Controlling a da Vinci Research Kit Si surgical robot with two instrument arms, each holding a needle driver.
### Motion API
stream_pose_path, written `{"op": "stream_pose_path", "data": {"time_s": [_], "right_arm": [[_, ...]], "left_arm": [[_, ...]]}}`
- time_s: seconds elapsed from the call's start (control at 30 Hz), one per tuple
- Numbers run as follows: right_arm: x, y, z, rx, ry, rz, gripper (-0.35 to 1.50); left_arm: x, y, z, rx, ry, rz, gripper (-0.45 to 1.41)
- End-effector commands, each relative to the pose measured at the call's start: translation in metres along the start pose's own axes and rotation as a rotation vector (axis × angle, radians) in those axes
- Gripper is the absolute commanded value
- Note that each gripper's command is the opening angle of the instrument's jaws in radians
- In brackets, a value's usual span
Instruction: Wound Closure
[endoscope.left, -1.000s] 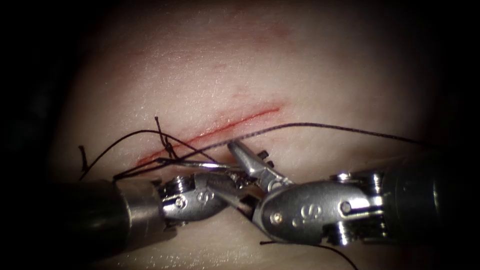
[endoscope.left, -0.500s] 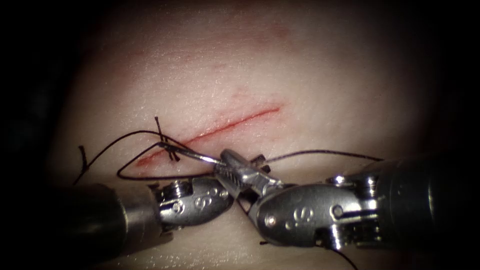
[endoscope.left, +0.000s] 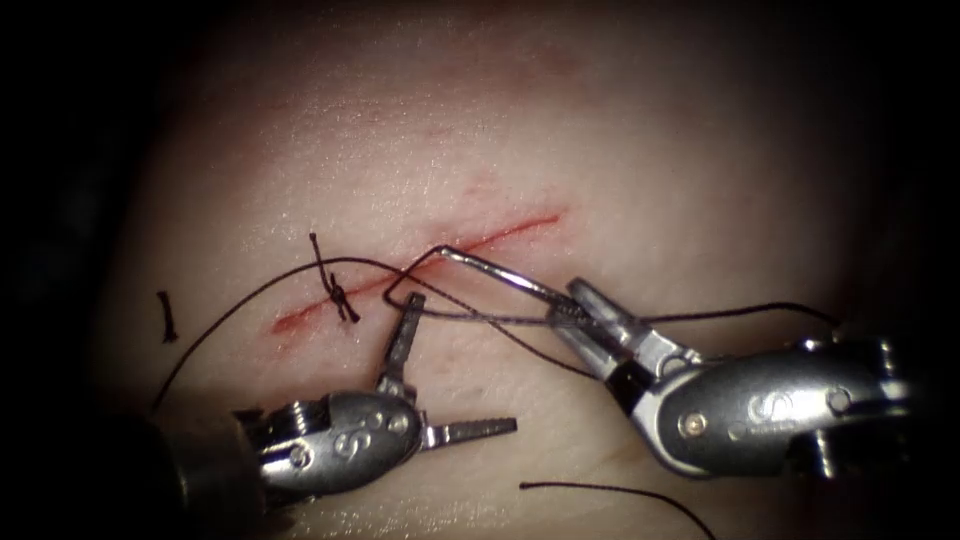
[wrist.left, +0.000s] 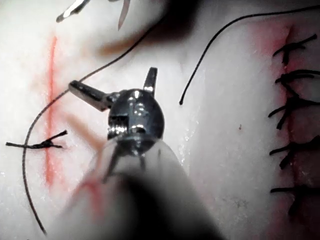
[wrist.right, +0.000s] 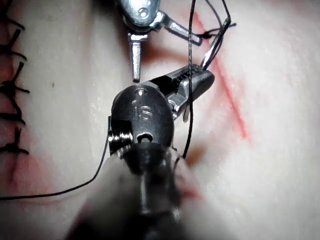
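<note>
Over the cut (endoscope.left: 450, 250), right pincer (endoscope.left: 575, 305) grips needle (endoscope.left: 480, 265); left pincer (endoscope.left: 440, 370) empty

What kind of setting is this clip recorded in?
Most likely a bench suturing practice setup: pale tissue with a short red cut, one tied stitch across it, and the right tool gripping a curved needle while the left tool is open, holding nothing.

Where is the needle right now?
In the endoscope view the needle is held by the right gripper just right of the knot, arching over the cut, clear of the tissue.
</note>
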Motion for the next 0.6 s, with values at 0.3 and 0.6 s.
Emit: {"op": "stream_pose_path", "data": {"time_s": [0.3,0.6], "right_arm": [[-0.0031,0.0022,0.0001,-0.002,0.152,0.175,-0.35],[-0.0047,0.0022,0.0004,0.132,0.158,0.419,-0.35]], "left_arm": [[0.0002,0.0035,-0.0068,-0.044,0.001,0.008,1.16],[0.0058,0.0011,-0.0095,-0.133,0.039,-0.041,1.06]]}}
